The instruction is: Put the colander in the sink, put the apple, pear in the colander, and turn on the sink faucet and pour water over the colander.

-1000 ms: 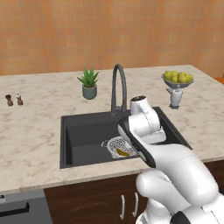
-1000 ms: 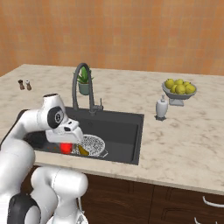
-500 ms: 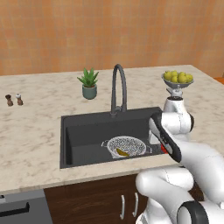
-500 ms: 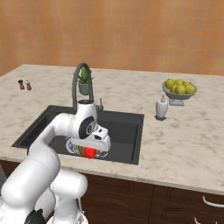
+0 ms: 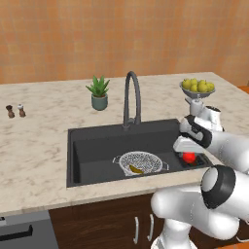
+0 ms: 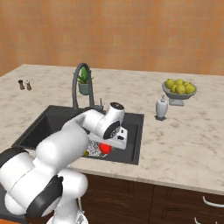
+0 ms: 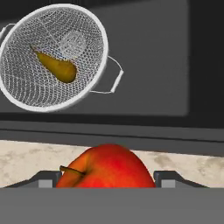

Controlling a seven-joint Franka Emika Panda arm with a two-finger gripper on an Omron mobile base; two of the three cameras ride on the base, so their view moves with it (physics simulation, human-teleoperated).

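Speckled counter frames our sink [image 5: 78, 160]; from the left, the colander [image 5: 141, 162] sits inside holding the pear [image 5: 135, 169]. Our gripper [image 5: 190, 151] pinches the apple [image 5: 189, 157] at the sink's right edge. We should carry it leftward, centre over the colander, then release low.

End effector [image 5: 190, 154] with apple [image 5: 189, 157] — now further right, off the colander [image 5: 140, 162], at sink's [image 5: 92, 138] right edge.
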